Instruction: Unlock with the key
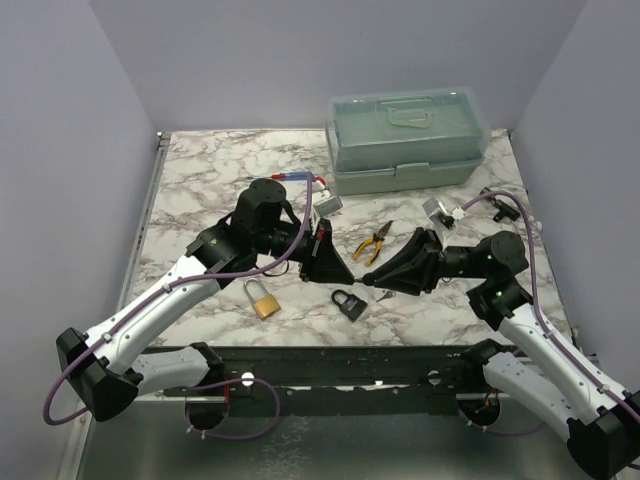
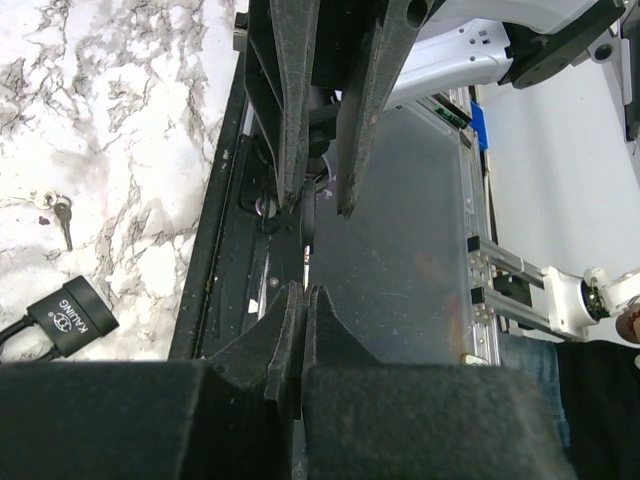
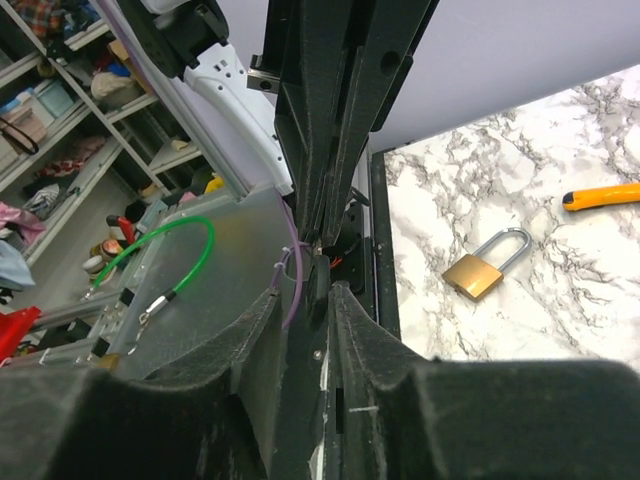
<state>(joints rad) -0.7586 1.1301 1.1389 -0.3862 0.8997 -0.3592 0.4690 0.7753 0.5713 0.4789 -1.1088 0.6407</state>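
Key (image 2: 61, 217): small silver bunch, lying flat on the tabletop (image 1: 200, 180) near the front edge, just beside the black padlock (image 1: 350, 303) on its right-edge side, touched by neither arm. Left gripper (image 2: 302, 295): fingers pressed together, the tip of a small silver blade between them. Right gripper (image 3: 308, 295): fingers a narrow slit apart, the blade's black head between them, nearly tip to tip with the left.

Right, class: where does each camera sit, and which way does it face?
Top: above and behind, looking down on the table; both arms show.
Left wrist: looks past its shut fingers at the right gripper.
Right wrist: looks past its fingers at the left gripper.
Top and left wrist share the black padlock and key.
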